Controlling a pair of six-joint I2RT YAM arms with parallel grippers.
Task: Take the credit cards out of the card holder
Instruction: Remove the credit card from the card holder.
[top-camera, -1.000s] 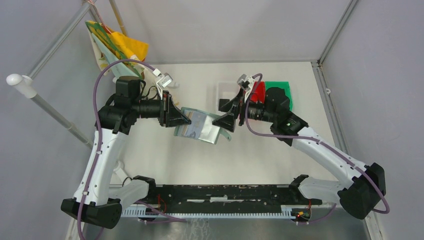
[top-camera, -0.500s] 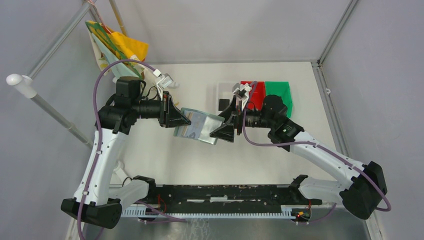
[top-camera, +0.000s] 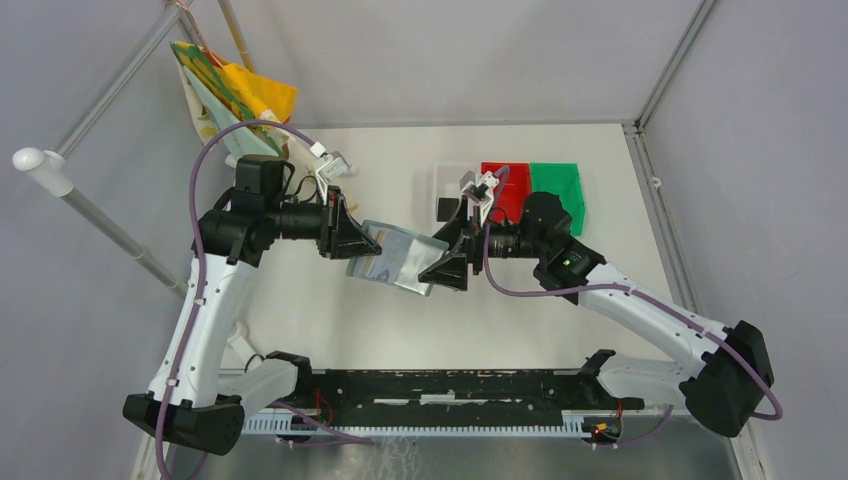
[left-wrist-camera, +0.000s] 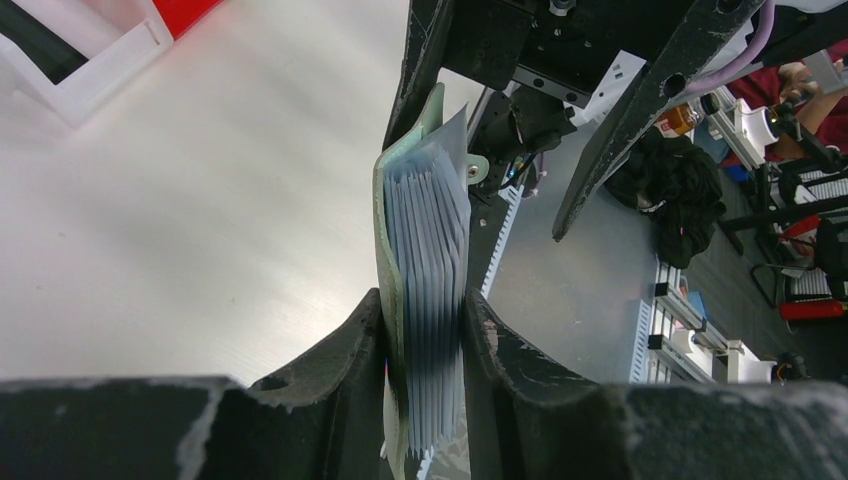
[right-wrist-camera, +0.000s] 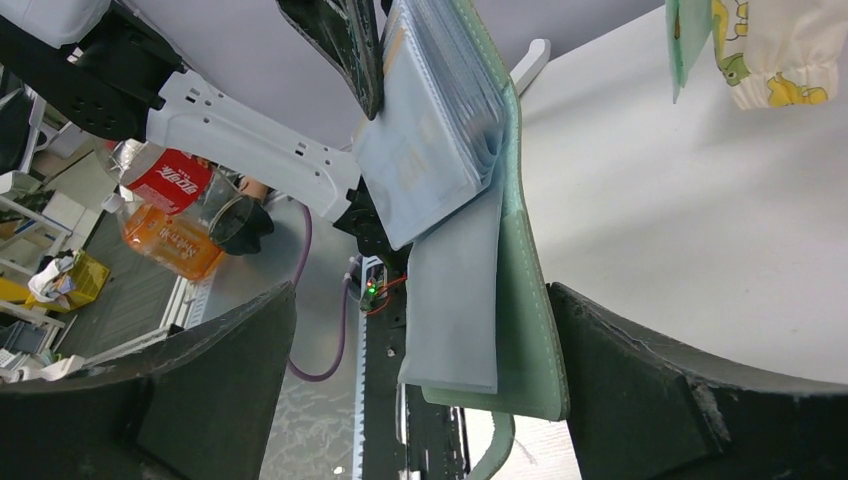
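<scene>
Card holder (top-camera: 395, 258) hangs over the worktop (top-camera: 400, 330) between the arms, left gripper (top-camera: 370, 241) pinching one end, right gripper (top-camera: 440, 263) spread wide around the free end; it looks light and floppy with slick fanned sleeves, so probably pinch a stiff card edge.

Robotics lab, going by the white desk (top-camera: 330, 320) boxed in by grey panels (top-camera: 450, 60) on a metal frame (top-camera: 676, 60), left arm (top-camera: 200, 320) and right arm (top-camera: 650, 315) bolted on, drink bottles (right-wrist-camera: 165, 215) beyond.
</scene>
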